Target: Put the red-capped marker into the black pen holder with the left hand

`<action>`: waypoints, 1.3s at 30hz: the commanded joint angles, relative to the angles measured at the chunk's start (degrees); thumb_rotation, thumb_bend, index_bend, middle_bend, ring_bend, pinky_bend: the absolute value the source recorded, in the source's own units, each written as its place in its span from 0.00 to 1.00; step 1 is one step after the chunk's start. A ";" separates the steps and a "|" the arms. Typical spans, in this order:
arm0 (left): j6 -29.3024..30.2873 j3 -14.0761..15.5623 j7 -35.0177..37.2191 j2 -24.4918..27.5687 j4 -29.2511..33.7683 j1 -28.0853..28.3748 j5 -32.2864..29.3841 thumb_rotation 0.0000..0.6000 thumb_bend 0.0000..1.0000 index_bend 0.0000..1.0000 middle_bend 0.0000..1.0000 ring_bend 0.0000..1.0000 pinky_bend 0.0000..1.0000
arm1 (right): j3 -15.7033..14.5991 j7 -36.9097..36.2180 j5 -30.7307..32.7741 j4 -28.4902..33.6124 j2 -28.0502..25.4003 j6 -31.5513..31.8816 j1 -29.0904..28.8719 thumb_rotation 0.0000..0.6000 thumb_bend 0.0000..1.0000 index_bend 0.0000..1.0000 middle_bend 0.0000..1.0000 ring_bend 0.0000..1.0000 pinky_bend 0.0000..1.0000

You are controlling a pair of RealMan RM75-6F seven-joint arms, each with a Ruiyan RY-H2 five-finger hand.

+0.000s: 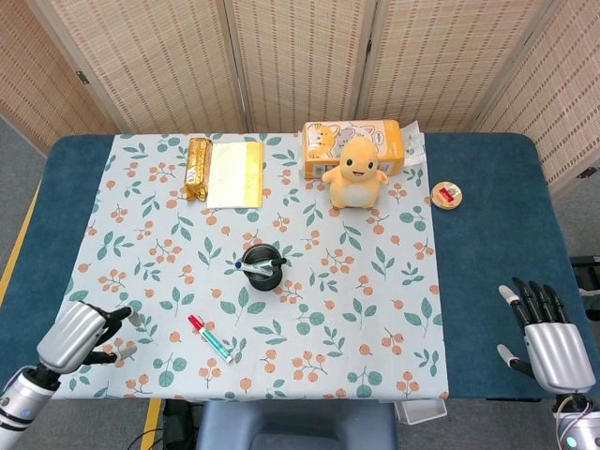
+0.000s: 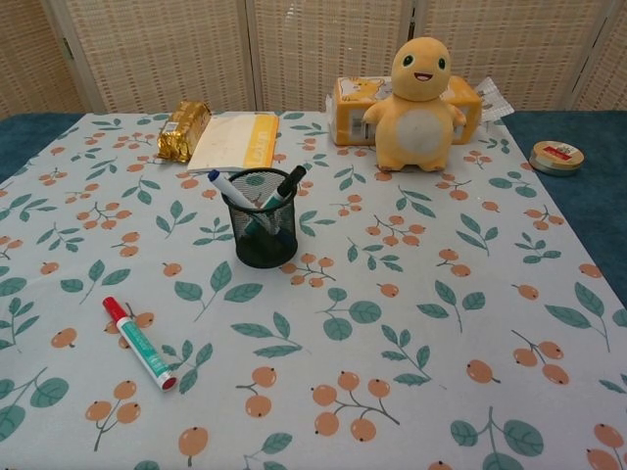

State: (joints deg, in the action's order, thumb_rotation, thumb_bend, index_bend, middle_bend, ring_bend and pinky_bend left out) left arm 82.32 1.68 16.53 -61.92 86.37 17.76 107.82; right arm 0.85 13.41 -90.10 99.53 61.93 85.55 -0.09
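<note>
The red-capped marker (image 1: 209,337) (image 2: 139,342) lies flat on the floral cloth near the front left, its red cap pointing to the back left. The black mesh pen holder (image 1: 262,268) (image 2: 261,219) stands upright behind it with two pens inside. My left hand (image 1: 75,335) hovers over the cloth's front left corner, left of the marker and apart from it, holding nothing, fingers spread and turned toward the marker. My right hand (image 1: 544,339) is at the front right over the blue table, fingers apart and holding nothing. The chest view shows neither hand.
A yellow plush toy (image 1: 353,173) sits in front of an orange box (image 1: 352,146) at the back. A gold packet (image 1: 196,167) and a yellow notebook (image 1: 235,173) lie at the back left. A small round tin (image 1: 446,195) rests on the blue table (image 1: 487,234) to the right.
</note>
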 commanded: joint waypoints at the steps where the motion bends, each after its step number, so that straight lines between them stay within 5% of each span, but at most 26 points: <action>1: -4.17 0.79 2.32 0.92 -0.27 4.06 1.60 1.00 0.11 0.54 1.00 0.98 0.99 | -0.10 0.26 0.13 0.02 0.06 -0.29 -0.18 1.00 0.19 0.10 0.03 0.00 0.00; 13: -18.96 1.05 -5.22 -2.02 -1.88 13.23 0.46 1.00 0.31 0.55 1.00 0.98 0.99 | 0.36 -0.31 1.36 -0.58 -0.21 -1.19 -0.99 1.00 0.19 0.10 0.02 0.00 0.00; 29: -34.13 2.11 -14.78 -0.55 3.89 21.53 -3.65 1.00 0.33 0.55 1.00 0.98 0.99 | 0.41 -0.25 1.83 -0.85 0.02 -2.37 -2.17 1.00 0.19 0.10 0.02 0.00 0.00; 39: -42.15 0.00 -22.45 -2.96 8.14 25.61 -10.09 1.00 0.33 0.51 1.00 0.97 0.98 | 0.20 -1.25 1.46 -1.08 -0.32 -2.22 -2.37 1.00 0.19 0.10 0.02 0.00 0.00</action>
State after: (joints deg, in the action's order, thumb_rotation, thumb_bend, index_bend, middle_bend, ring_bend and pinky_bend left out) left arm 41.24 2.23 -4.80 -64.30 93.68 42.61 98.80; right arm 1.07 12.20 -88.61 98.45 61.63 83.29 -2.45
